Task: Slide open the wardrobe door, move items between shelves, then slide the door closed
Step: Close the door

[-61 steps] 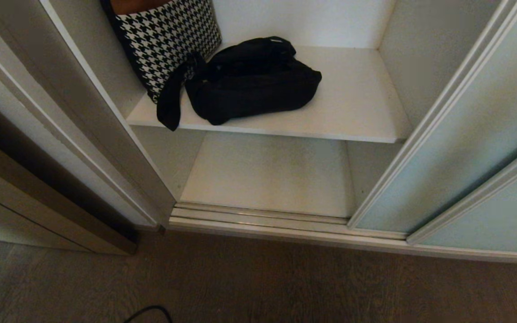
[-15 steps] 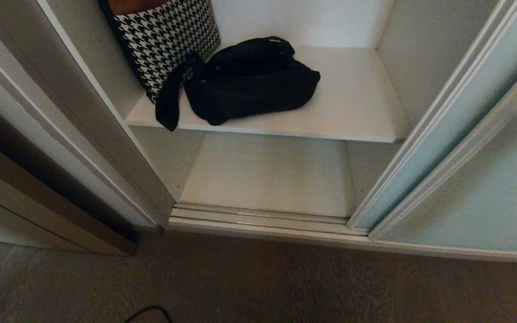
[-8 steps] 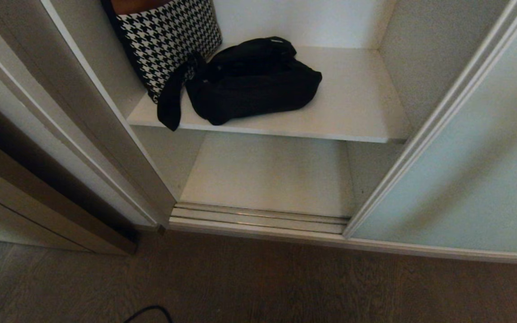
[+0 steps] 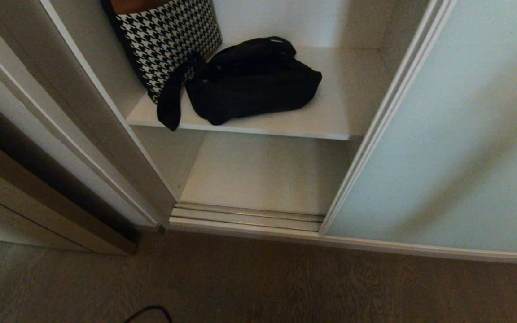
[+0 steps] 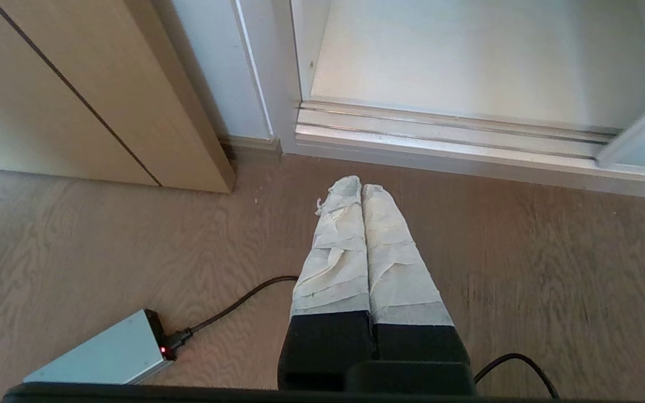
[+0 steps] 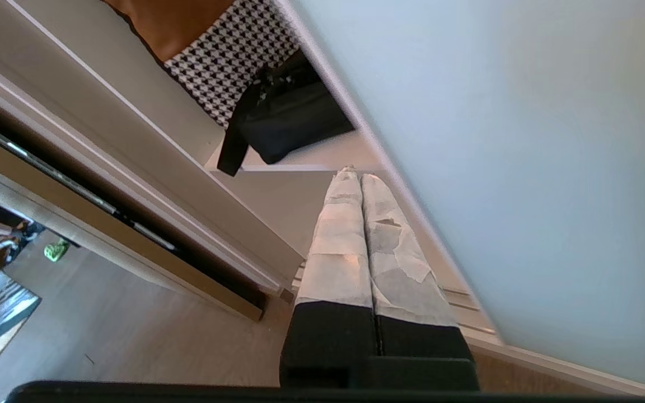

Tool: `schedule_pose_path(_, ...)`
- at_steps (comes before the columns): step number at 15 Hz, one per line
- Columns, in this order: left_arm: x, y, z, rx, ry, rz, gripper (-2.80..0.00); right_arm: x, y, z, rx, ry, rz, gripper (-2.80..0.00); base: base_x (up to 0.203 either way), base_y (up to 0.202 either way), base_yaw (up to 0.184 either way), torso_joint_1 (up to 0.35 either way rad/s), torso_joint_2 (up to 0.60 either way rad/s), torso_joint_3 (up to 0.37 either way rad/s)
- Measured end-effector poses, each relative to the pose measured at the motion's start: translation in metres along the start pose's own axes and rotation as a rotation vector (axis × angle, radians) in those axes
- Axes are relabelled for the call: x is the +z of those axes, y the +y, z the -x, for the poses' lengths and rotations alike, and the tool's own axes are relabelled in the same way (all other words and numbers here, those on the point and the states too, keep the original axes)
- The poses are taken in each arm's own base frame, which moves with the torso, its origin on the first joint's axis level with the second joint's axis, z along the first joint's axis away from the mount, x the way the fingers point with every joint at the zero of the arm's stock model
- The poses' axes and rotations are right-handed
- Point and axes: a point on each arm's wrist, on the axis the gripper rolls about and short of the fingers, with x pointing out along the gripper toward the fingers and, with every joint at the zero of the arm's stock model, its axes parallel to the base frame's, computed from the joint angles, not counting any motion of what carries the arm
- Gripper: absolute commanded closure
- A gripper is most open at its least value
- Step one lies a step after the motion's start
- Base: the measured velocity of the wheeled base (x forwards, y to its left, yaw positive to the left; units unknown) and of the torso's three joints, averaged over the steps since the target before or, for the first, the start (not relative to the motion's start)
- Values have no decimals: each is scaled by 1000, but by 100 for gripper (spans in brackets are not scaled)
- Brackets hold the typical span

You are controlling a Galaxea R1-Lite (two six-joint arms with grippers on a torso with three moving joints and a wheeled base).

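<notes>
R gripper (image 6: 361, 178) pressed shut, holding nothing, just beside sliding door (image 4: 447, 148) frame edge; door covers approx half the opening; black bag (image 4: 251, 80) on upper shelf (image 4: 330, 121), strap over front edge, touching houndstooth bag (image 4: 168, 36); L gripper (image 5: 360, 190) shut, empty, above floor (image 5: 524, 268).

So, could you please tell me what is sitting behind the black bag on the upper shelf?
A houndstooth-patterned bag leans behind the black bag, at the upper shelf's left wall. Its lower corner is covered by the black bag, and its top runs out of view.
</notes>
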Motion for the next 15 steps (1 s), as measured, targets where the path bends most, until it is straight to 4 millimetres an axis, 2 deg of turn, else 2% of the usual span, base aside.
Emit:
schedule_pose_path(7,0,0,0,0,0,0,0,4,1,0,-39,-38,9,0,0,0,0,0,0,0)
schedule_pose_path(12,0,0,0,0,0,0,0,-1,1,3,-48,-19,-4,0,0,0,0,0,0,0)
schedule_pose_path(15,0,0,0,0,0,0,0,-1,7,8,-37,-7,-9,0,0,0,0,0,0,0)
